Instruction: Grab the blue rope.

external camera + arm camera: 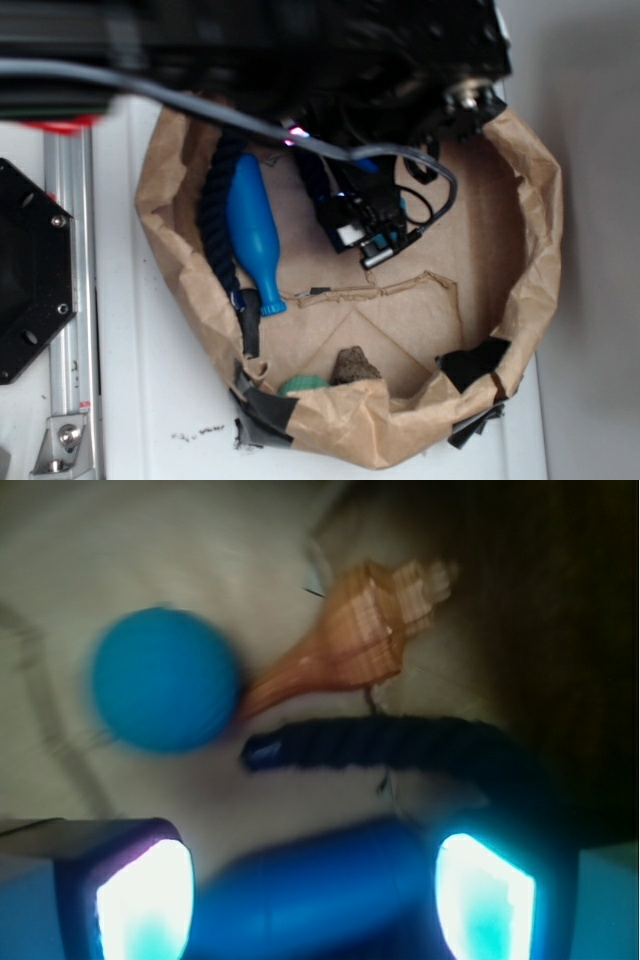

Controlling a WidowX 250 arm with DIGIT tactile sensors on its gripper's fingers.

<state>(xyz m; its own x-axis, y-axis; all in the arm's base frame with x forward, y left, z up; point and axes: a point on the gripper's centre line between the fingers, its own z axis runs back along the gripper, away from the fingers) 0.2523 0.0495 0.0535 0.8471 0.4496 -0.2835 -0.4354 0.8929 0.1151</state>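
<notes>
Gripper (365, 240) sat w/ jaws spread wide, clamped on nothing. In wrist view its two fingers (145, 900) glowed pale cyan at the bottom corners, w/ a broad gap btwn them. The arm (330, 60) came in from the top edge of the exterior view as a dark, blurred mass. It reached down over the upper rim of the container, w/ the gripper inside, approx. mid-floor, tips angled toward lower right. A grey cable (200, 105) ran across the arm and looped down by the wrist.

Container was a brown paper bag (530, 230) w/ rolled-down walls, patched w/ black tape (470, 362) along its lower edge, on a white table (150, 420). Outside it, at left, stood a metal rail (68, 300) and a black plate (30, 270).

The blue rope (215, 225) lay inside along the left wall, running top to bottom, free of the gripper. A further dark stretch showed near the arm at top centre. In wrist view the blue rope (400, 745) lay crosswise just ahead of the fingers, one end toward the left, curving down at right.

The blue bowling pin (255, 235) lay just beside the rope, neck pointing down. In wrist view the pin (290, 920) showed low in the gap btwn the fingers; contact couldn't be told.

A tan shell (350, 645) lay beyond the rope, its tip touching the teal ball (165, 680). In the exterior view a green ball and a brown rock sat by the lower wall, ball (303, 384) left of rock (355, 365).
</notes>
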